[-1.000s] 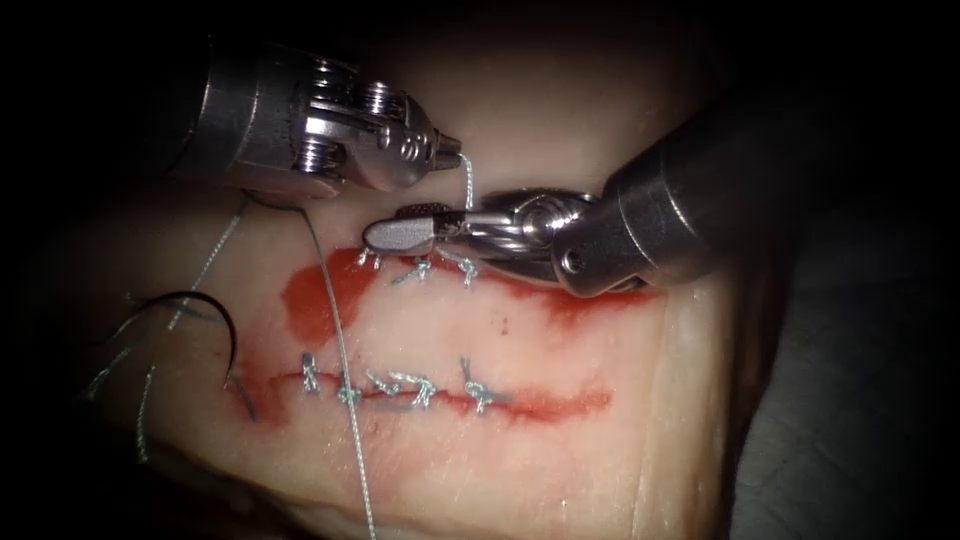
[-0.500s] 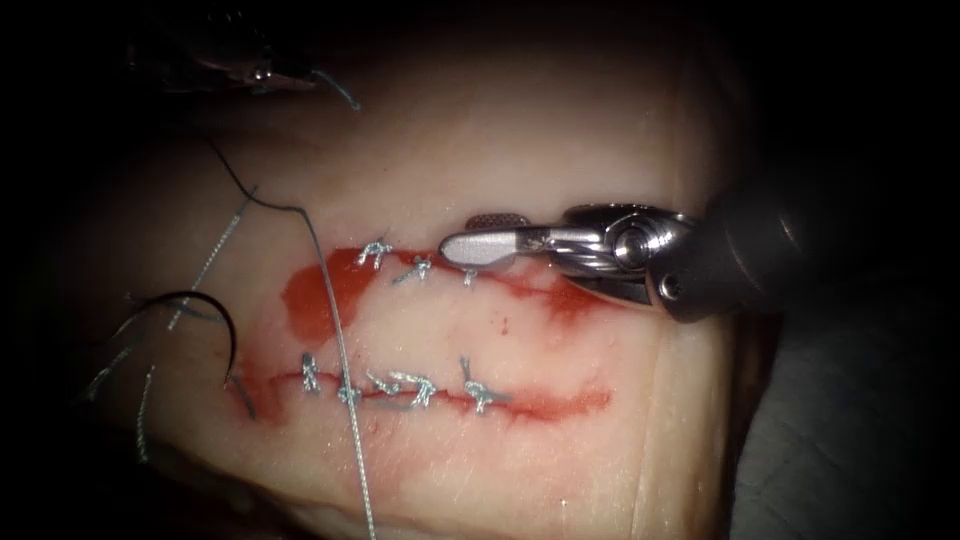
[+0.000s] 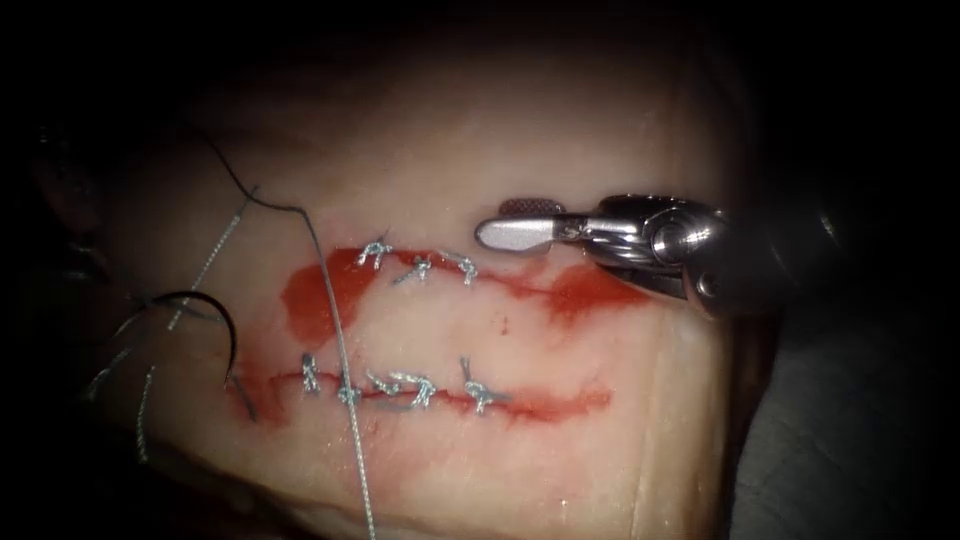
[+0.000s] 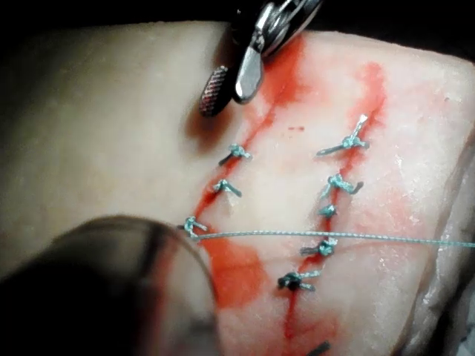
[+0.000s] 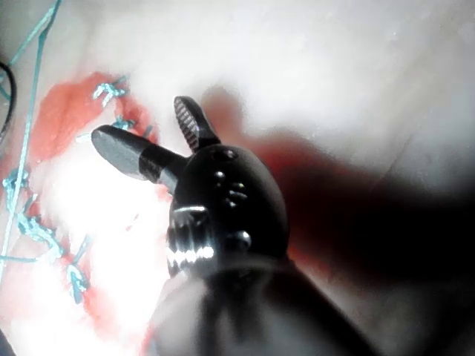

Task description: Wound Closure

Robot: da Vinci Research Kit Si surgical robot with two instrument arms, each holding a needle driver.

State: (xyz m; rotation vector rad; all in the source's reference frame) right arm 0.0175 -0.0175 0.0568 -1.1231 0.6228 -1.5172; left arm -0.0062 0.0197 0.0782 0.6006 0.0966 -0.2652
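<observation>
Nearest the endoscope, a long strand of thread (image 3: 345, 400) runs down across the lower cut (image 3: 440, 395) and off the front edge of the tissue (image 3: 560, 130), crossing a row of knotted stitches (image 3: 415, 385) that holds that cut closed. Out at the left end of this cut lies the curved needle (image 3: 215, 318), dark and free of both tools, arching above the surface with its lower end down at the tissue by the cut; whether that end is buried I cannot tell. Loose cut ends of thread (image 3: 215, 255) trail beside it. Further back, the upper cut (image 3: 500, 280) carries three knots (image 3: 418, 262), with red fluid (image 3: 310, 300) pooled at its left end and another patch to the right. Just beyond that, the right tool (image 3: 525, 222) comes in from the right, its jaws parted and holding nothing, hovering right of the last knot. The right wrist view (image 5: 159, 133) shows the same spread jaws with empty space between them. In the left wrist view the right tool (image 4: 230, 85) sits over the far end of the stitched cut, jaws apart, while the thread (image 4: 334, 237) stretches taut across both rows.
</observation>
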